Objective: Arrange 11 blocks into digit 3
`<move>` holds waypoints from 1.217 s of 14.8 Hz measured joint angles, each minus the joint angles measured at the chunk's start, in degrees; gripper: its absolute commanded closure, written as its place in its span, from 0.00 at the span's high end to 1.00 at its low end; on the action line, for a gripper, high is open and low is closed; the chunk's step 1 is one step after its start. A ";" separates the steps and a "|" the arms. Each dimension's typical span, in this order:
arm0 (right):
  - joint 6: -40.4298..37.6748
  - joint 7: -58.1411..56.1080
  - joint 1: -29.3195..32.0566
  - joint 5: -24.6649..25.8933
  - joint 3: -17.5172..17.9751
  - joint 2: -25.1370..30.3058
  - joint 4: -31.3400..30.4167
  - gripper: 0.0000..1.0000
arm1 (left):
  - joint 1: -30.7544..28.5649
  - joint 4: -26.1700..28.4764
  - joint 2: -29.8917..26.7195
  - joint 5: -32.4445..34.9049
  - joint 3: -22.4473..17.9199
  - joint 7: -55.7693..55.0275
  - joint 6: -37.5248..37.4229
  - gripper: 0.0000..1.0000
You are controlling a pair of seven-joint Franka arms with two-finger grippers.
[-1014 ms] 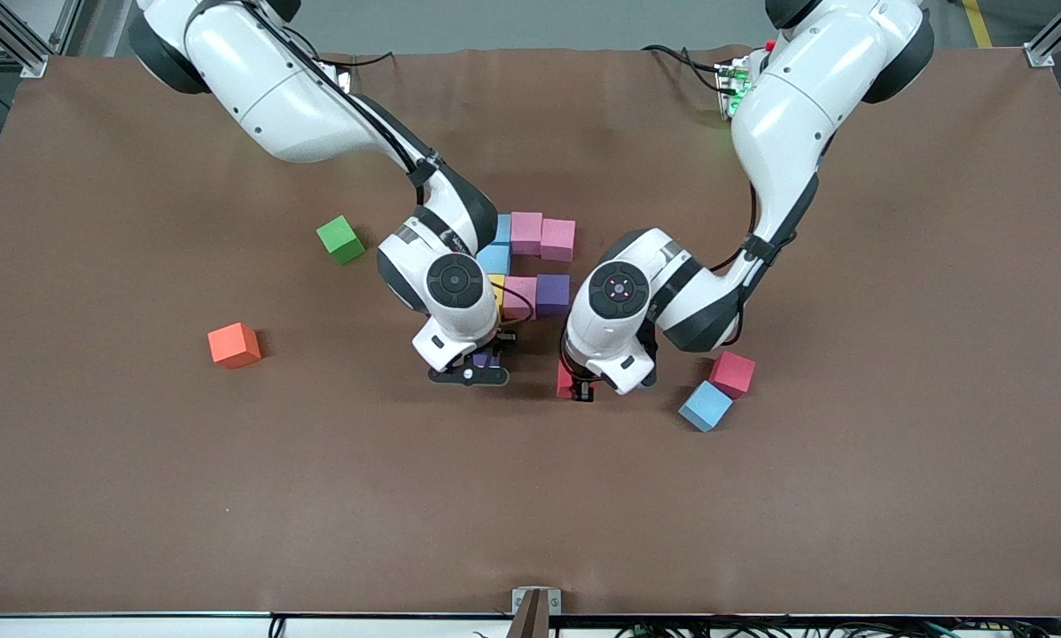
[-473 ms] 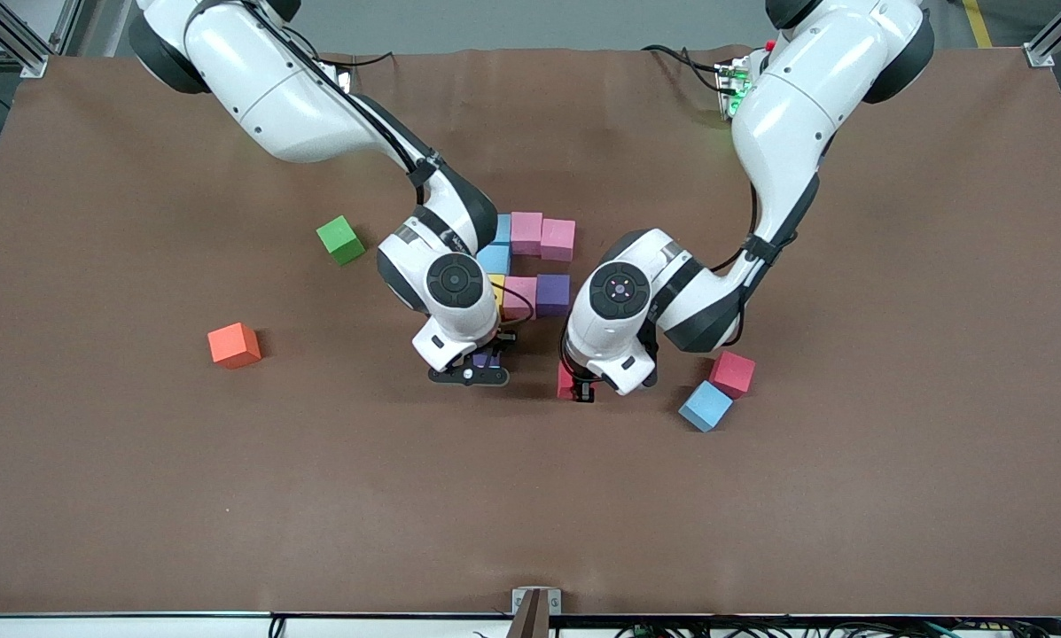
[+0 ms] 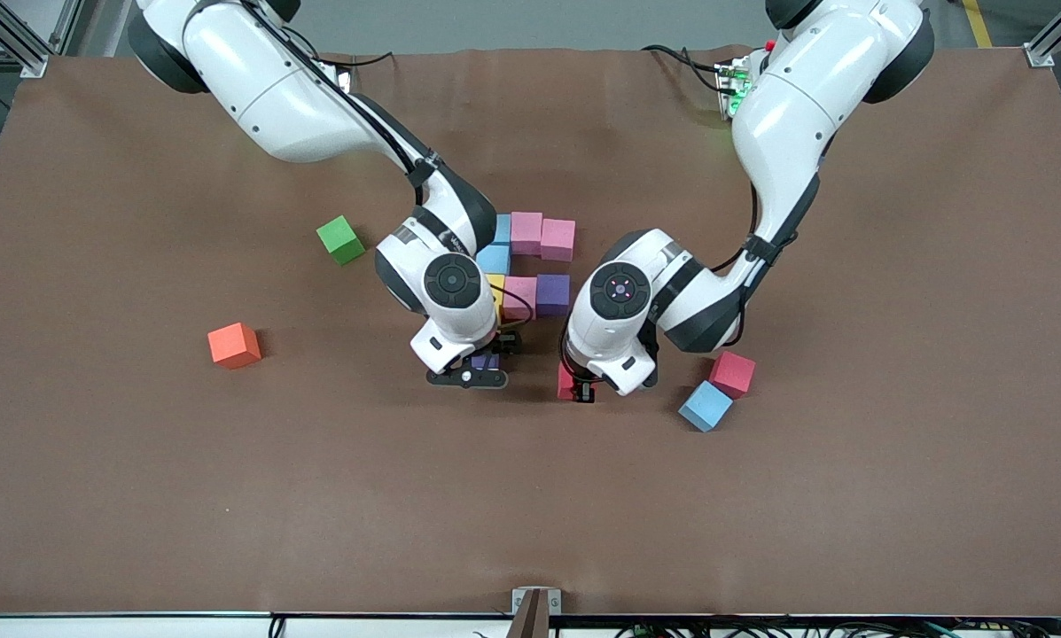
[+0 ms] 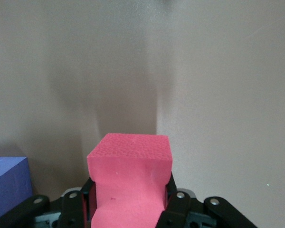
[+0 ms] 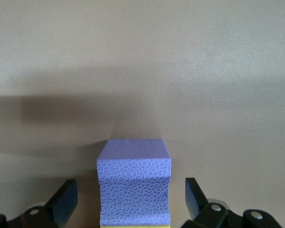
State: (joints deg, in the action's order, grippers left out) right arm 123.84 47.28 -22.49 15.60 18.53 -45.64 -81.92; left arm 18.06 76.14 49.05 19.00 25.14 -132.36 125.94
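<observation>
Brown tabletop, mid-build: the right gripper (image 5: 128, 202) has just sprung wide, leaving its purple cube (image 5: 134, 178) set against a yellow one, nearer the camera than the part-built 3. The left gripper (image 4: 128, 199) stays clamped on a red cube (image 4: 129, 183) beside it.

A brown mat (image 3: 893, 496) covers the table, framed by aluminium posts (image 3: 16, 35).

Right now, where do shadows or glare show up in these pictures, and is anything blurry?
Front view: even light, soft shadows under both arms, a green glow by the left arm's base. Left wrist view: the pink cube is sharp, with a broad grey shadow on the table. Right wrist view: the purple cube is crisp, with a dark shadow band beside it.
</observation>
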 measured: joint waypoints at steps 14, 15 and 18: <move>-11.37 -9.69 9.20 -0.02 1.00 10.79 -0.83 1.00 | 5.10 -0.57 3.52 0.00 -0.01 -3.01 5.44 0.30; -11.53 -9.70 10.56 -0.02 1.01 12.08 -1.52 1.00 | 5.53 -0.66 3.81 0.00 -0.04 -3.22 5.87 0.30; -11.84 -10.37 15.35 -0.09 1.05 15.32 -3.78 1.00 | 6.15 -0.76 4.47 0.00 -0.18 -3.73 7.38 0.30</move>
State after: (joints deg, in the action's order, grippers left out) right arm 112.01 36.91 -7.14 15.51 19.57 -30.32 -85.70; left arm 24.22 75.38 53.52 19.00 24.96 -136.08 133.32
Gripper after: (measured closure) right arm 0.000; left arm 0.449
